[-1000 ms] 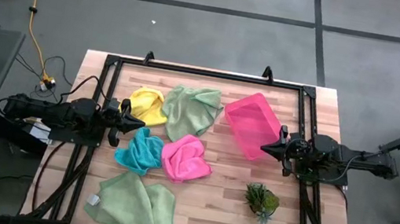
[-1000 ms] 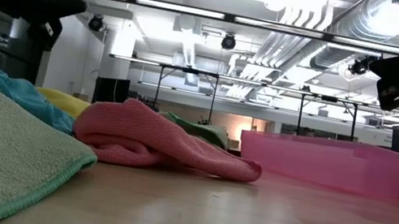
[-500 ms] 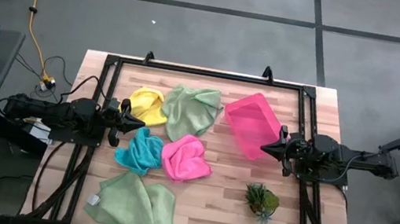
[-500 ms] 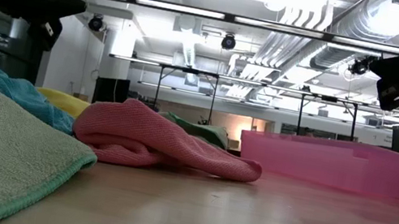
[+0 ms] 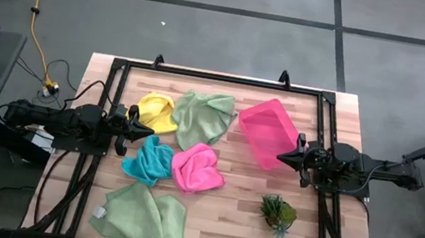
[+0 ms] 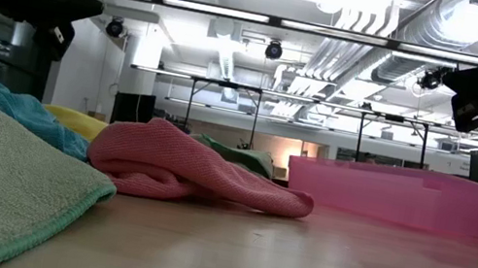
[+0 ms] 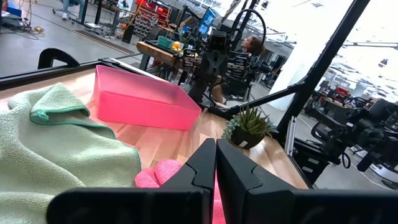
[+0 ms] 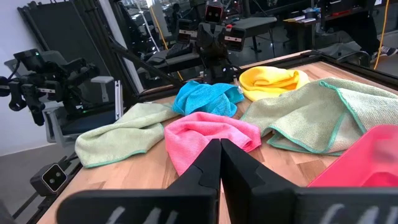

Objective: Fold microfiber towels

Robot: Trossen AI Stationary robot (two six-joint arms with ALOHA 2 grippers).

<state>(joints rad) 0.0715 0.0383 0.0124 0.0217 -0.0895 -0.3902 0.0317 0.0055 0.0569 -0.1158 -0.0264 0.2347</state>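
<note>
Five crumpled towels lie on the wooden table: a yellow one (image 5: 155,112), a pale green one (image 5: 202,117), a teal one (image 5: 149,160), a hot pink one (image 5: 197,169) and a second pale green one (image 5: 141,215) near the front edge. My left gripper (image 5: 148,130) is shut and empty above the table's left side, beside the yellow towel. My right gripper (image 5: 281,156) is shut and empty above the right side, near the pink tray (image 5: 269,131).
A rigid pink tray stands at the back right. A small spiky green plant (image 5: 278,214) stands at the front right. A black frame (image 5: 219,77) runs around the table's edges. Bare wood lies between the hot pink towel and the plant.
</note>
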